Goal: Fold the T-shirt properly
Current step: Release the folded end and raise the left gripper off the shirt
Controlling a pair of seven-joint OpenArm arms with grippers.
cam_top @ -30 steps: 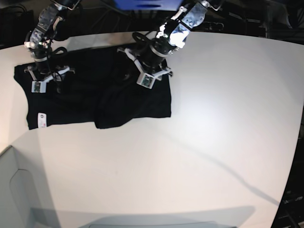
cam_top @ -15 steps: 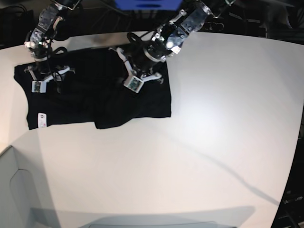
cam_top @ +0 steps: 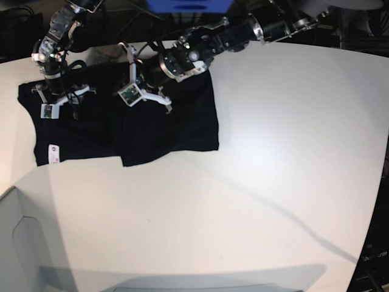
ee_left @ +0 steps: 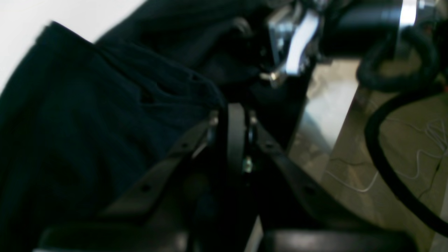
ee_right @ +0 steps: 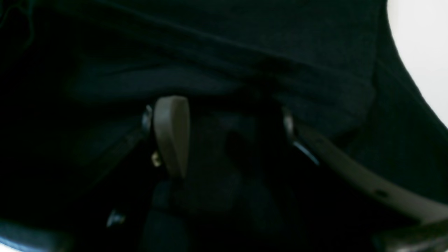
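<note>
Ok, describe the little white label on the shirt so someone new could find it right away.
Start at the white table and find the black T-shirt near its far left corner. Follow the T-shirt to its left front corner: the white label lies there, the only pale patch on the dark cloth.

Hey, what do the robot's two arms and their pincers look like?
Both arms are black with silver-white metal joints and looped black cables. The left pincer has slim black fingers with small bolt holes; the right pincer has a pale grey-beige finger pad. In the base view, white brackets with small green boards sit by each wrist.
</note>
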